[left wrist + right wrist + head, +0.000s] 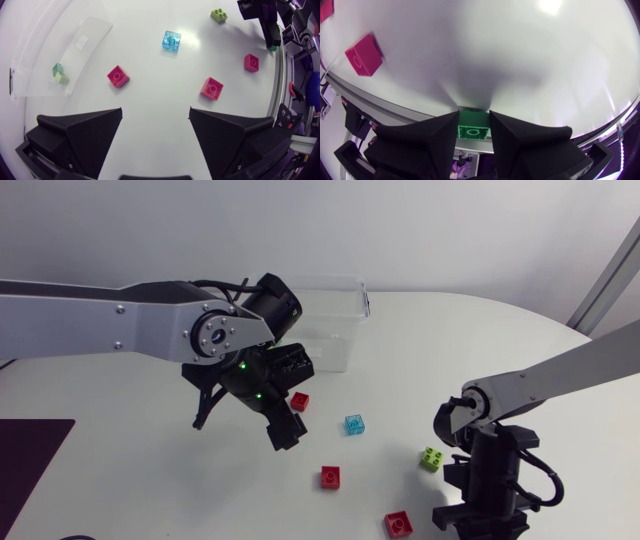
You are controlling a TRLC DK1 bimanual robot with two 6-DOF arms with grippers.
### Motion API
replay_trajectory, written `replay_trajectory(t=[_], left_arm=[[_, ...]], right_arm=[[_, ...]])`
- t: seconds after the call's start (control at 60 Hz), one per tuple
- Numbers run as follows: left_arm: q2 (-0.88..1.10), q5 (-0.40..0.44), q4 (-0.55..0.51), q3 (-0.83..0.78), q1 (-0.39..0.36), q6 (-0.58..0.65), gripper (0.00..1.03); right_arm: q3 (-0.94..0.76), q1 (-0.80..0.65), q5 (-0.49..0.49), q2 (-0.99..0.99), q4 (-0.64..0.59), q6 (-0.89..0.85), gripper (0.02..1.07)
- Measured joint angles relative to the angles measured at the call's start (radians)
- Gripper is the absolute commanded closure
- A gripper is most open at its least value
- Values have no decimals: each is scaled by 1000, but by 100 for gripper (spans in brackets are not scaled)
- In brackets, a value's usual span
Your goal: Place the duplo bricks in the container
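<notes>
White tabletop [480, 340] holds the clear plastic container [335, 315] at its far side, with two green pieces [60, 75] lying inside. The right claw [474, 119] looks clamped on a small green studded brick [473, 131], though the view is tight; next it must carry this across to the container, well apart. The left claw [155, 117] hangs with fingers apart, a red square brick [118, 76] just ahead as its likely pick

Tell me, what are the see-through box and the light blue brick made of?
The box looks like clear, glossy plastic: the table shows through its walls. The light blue brick seems tinted see-through plastic, shiny, with light passing through it.
</notes>
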Motion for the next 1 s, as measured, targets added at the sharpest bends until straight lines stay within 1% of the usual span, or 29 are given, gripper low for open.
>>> replay_trajectory(t=[0.217, 0.433, 0.617, 0.8, 0.883, 1.0], left_arm=[[-5, 0, 0, 0, 0, 0, 10], [-10, -6, 0, -23, -9, 0, 10], [-11, -8, 0, -58, -62, 0, 10], [-11, -7, 20, -98, -135, 16, 10], [-11, -7, 59, -118, -167, 24, 10], [5, -7, 132, -146, -195, 59, 10]], right_arm=[[13, -6, 1, -79, -16, 0, 102], [120, -32, 11, -163, -56, 0, 102], [245, -7, 11, -253, -64, 0, 102], [366, -4, 4, -297, -55, 0, 102], [428, -4, 3, -309, -38, 0, 102], [524, -5, -13, -324, -37, 0, 102]])
